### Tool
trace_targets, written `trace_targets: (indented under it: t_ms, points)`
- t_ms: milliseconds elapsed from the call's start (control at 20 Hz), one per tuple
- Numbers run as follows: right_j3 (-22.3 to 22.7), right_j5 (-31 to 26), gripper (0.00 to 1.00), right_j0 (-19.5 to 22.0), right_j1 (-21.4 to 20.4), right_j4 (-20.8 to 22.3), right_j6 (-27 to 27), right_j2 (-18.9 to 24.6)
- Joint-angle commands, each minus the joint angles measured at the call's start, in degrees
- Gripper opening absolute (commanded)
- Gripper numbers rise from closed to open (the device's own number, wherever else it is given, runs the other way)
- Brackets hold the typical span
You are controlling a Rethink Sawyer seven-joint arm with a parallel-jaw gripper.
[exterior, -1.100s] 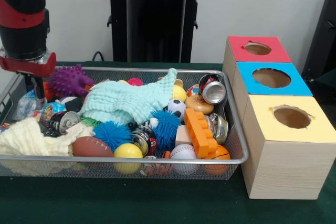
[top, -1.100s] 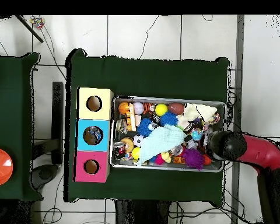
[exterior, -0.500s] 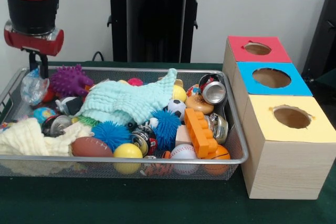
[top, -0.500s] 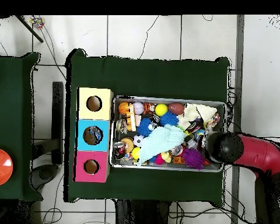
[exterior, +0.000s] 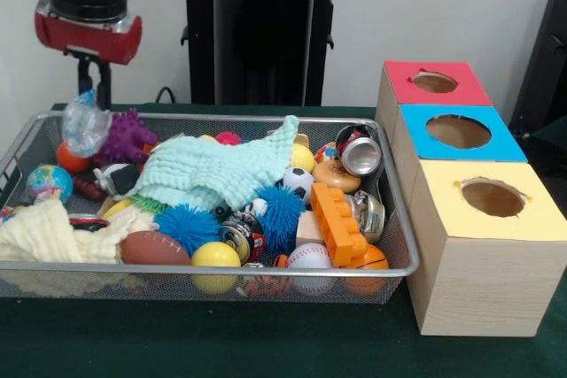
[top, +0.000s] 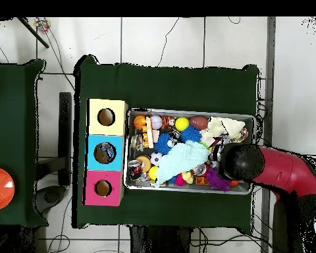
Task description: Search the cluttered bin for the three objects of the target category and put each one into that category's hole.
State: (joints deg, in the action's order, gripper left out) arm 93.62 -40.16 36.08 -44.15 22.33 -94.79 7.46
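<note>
a carrying step is judged to be in hand: one find is raised out of the bin [exterior: 266, 269] and not yet delivered. going near to far, the yellow-topped box [exterior: 489, 219] is met first at the surface's front, then the blue-topped box [exterior: 461, 135], then the red-topped box [exterior: 434, 83], each with a round hole; which hole suits the find cannot be told. at the far left corner of the bin, the pincer [exterior: 93, 95] is seen pinching the top of a crumpled clear plastic bag [exterior: 86, 127], which hangs just above the purple spiky ball [exterior: 128, 136]. the bag is seen as thin, translucent and creased, likely limp and light. next, a sideways carry over the clutter to the boxes is called for, with the bag held clear of the rim
</note>
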Motion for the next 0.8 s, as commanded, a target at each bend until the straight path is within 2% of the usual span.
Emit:
trace_targets:
  t_ms: [50,350,550,800]
  points:
    - [7.0,-3.9,0.0,-5.6,-2.5,-7.0,-14.4,-1.1]
    - [8.3,-3.1,0.0,-10.0,-3.0,-10.2,-14.0,-2.7]
    - [10.3,-2.6,0.0,-13.4,-3.4,-13.3,-15.7,-3.6]
    - [10.2,-1.9,0.0,-20.0,-3.0,-16.2,-20.1,-6.6]
